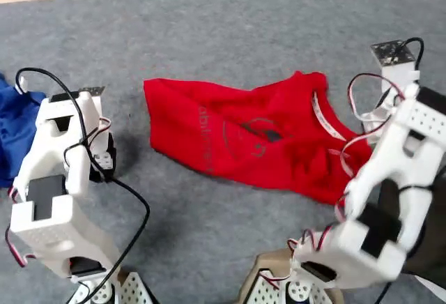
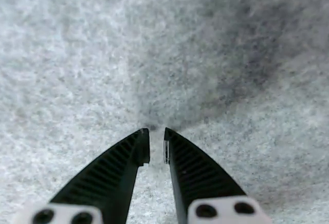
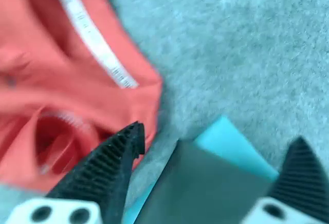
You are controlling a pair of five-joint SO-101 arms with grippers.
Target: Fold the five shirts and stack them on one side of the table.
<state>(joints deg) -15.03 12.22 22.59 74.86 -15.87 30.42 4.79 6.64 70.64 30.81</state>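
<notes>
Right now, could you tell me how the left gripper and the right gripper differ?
The left gripper is nearly shut; the right gripper is wide open. The left gripper is over bare table; the right gripper is beside the collar of the red shirt. Both have black ribbed fingers.

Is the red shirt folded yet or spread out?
Spread out, not folded. The red shirt lies rumpled across the table, its collar showing.

The red shirt, lying near the middle of the tabletop, bears dark lettering, a round emblem and a marked white neck tape, all too blurred to read.
</notes>
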